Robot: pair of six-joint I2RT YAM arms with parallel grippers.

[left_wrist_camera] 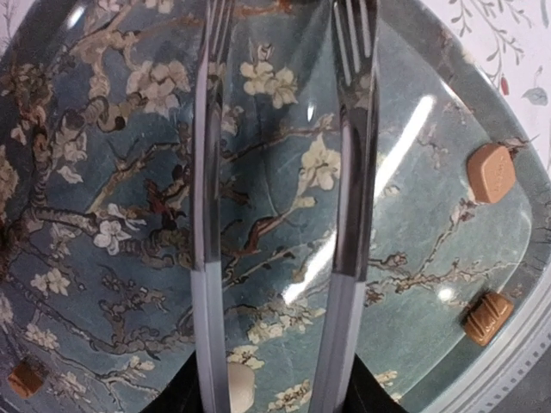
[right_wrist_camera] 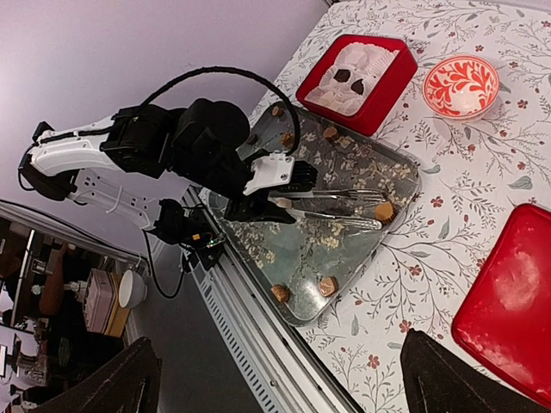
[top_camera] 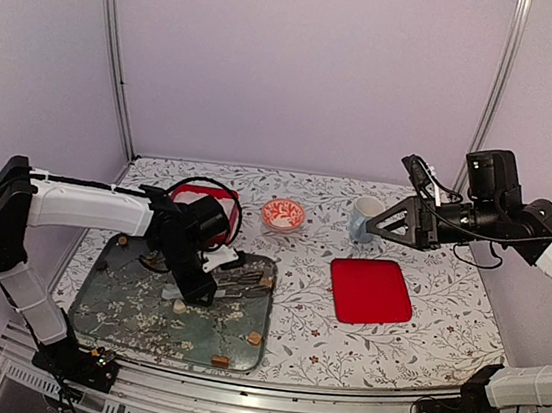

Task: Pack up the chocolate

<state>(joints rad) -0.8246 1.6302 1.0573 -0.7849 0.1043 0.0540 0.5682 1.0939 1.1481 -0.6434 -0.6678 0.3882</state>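
Several caramel-brown chocolate pieces (top_camera: pixel 254 338) lie scattered on a blue floral tray (top_camera: pixel 122 309) at the front left. My left gripper (top_camera: pixel 250 282) has two metal forks between its fingers. It hovers low over the tray (left_wrist_camera: pixel 112 129), part open, with a cream piece (left_wrist_camera: pixel 231 387) on the tray between the fork handles. Caramel pieces (left_wrist_camera: pixel 491 172) lie to its right. A red box (right_wrist_camera: pixel 357 73) with a white liner holds two dark pieces (right_wrist_camera: pixel 343 76). My right gripper (top_camera: pixel 376 229) is raised high at the right, open and empty; it also shows in the right wrist view (right_wrist_camera: pixel 284 387).
A red-and-white patterned bowl (top_camera: pixel 283 213) stands behind the tray, and a pale mug (top_camera: pixel 363 217) to its right. A flat red lid (top_camera: pixel 370 291) lies at the centre right. A black cable loops over the red box (top_camera: pixel 201 197).
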